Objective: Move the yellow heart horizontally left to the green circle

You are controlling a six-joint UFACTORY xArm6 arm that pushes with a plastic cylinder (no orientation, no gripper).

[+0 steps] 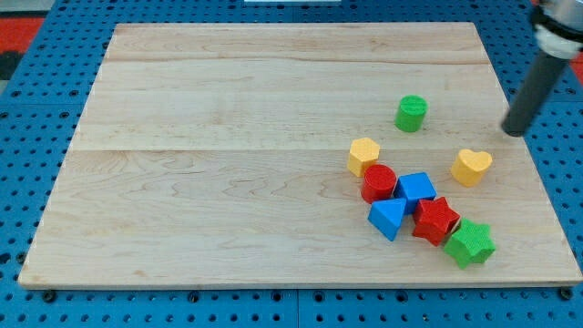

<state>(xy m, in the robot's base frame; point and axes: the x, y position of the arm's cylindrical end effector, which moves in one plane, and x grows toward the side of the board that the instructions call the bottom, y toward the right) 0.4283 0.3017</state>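
The yellow heart (pixel 471 167) lies on the wooden board at the view's right. The green circle (pixel 411 113), a short cylinder, stands up and to the left of it, apart from it. My tip (pixel 516 132) is the lower end of the dark rod at the view's right edge. It sits up and to the right of the yellow heart, with a small gap between them, and to the right of the green circle.
A cluster sits below and left of the heart: a yellow hexagon (pixel 363 156), red cylinder (pixel 378 183), blue block (pixel 416 189), blue triangle-like block (pixel 389 218), red star (pixel 435 220) and green star (pixel 471 242). The board's right edge (pixel 537 173) is close by.
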